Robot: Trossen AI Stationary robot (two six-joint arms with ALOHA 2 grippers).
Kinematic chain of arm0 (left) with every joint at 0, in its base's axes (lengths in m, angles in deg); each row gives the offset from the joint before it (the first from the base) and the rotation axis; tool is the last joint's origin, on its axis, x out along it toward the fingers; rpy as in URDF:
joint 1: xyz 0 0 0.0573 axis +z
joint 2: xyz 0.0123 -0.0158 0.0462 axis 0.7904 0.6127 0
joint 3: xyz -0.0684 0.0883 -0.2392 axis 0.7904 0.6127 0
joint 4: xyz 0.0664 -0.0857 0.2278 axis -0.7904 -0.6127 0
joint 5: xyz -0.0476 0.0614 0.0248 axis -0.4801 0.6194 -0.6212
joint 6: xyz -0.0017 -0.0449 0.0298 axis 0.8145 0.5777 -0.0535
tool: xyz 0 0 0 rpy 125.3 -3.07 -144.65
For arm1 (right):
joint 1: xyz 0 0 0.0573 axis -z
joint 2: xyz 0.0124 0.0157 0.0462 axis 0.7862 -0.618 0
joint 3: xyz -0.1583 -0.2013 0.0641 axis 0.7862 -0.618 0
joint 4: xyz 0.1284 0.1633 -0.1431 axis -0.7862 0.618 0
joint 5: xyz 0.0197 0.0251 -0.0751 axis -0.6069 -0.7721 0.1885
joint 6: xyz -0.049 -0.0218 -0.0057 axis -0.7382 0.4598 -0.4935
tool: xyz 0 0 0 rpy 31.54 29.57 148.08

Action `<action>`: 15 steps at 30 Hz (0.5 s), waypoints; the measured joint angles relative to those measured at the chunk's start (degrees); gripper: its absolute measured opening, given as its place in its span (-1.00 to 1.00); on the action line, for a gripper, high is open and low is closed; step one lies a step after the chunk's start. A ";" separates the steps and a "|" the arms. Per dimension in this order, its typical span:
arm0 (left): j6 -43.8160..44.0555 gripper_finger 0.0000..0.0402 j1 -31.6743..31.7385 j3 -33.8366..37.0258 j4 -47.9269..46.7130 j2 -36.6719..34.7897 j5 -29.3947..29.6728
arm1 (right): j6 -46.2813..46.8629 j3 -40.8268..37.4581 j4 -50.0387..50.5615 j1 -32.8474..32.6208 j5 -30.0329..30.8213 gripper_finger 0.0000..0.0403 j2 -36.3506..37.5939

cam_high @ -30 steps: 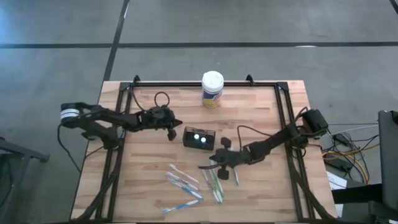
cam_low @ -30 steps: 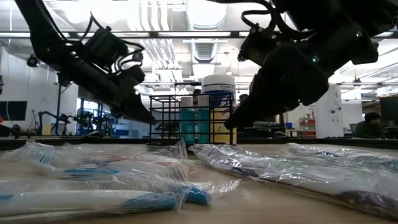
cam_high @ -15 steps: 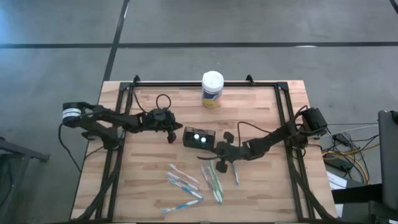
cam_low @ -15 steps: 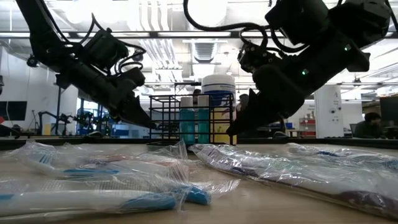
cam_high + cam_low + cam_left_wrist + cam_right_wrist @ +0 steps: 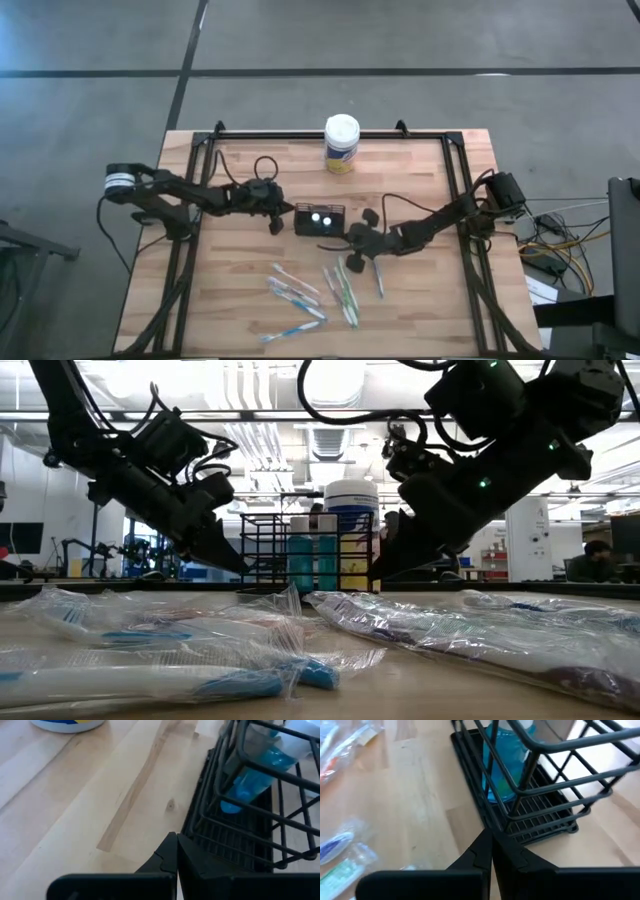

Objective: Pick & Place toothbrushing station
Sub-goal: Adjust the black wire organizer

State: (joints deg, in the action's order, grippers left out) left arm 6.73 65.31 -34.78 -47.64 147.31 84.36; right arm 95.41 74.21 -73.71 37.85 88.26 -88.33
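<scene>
The small black wire-mesh rectangular caddy point(image 5: 319, 219) stands near the middle of the wooden slatted tabletop point(image 5: 420, 180), between the two arms. From above only its dark outline and two pale round caps inside it show. The low view adds what the overhead one cannot: the caddy point(image 5: 308, 550) is an open grid of thin bars, upright, with two blue bottles standing inside, and behind it rises the white-lidded round canister with a yellow label point(image 5: 351, 500). In the high view that canister point(image 5: 341, 143) stands well apart, at the tabletop's far edge; its label carries print too small to read.

The left gripper point(image 5: 279, 212) lies just beside the caddy's left end, its fingers pressed together to a point. Its wrist view shows the closed tips point(image 5: 176, 851) close against the caddy's base rail point(image 5: 235, 845), though contact cannot be confirmed, with a blue bottle point(image 5: 252, 777) leaning inside the wire.

The right gripper point(image 5: 352, 236) sits just beside the caddy's near right corner, fingers likewise pressed together. Its wrist view shows the tips point(image 5: 491, 846) right at the slotted floor of the caddy point(image 5: 540, 815) and a blue bottle point(image 5: 507, 765) behind the bars.

Several clear-wrapped toothbrushes point(image 5: 300, 295) lie scattered on the near half of the tabletop; the low view shows their crinkled plastic sleeves point(image 5: 190, 650), with no legible writing.
</scene>
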 joint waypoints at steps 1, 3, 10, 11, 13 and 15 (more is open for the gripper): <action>0.06 -0.99 -0.19 0.00 0.04 0.12 0.01 | 0.39 -0.02 0.08 0.08 0.56 -0.96 0.00; 0.06 -0.99 -0.50 0.00 0.05 0.36 -0.03 | 0.95 -0.04 0.20 0.35 1.33 -0.96 0.00; 0.06 -0.99 -0.52 -0.18 0.05 0.50 0.04 | 1.15 -0.04 0.20 0.78 1.66 -0.96 0.00; 0.03 -0.99 -0.52 -0.23 0.05 0.50 0.02 | 1.13 -0.04 0.20 0.79 1.62 -0.96 0.00; -0.38 -0.99 -0.52 -0.26 0.05 0.49 0.04 | 1.13 -0.04 0.16 0.79 1.49 -0.96 0.00; -0.59 -0.99 -0.52 -0.25 0.02 0.28 0.07 | 1.11 -0.04 0.05 0.70 0.85 -0.96 0.00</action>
State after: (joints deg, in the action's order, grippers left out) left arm 6.14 64.80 -35.03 -47.62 147.58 84.43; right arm 96.52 74.17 -73.66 38.55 89.11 -88.33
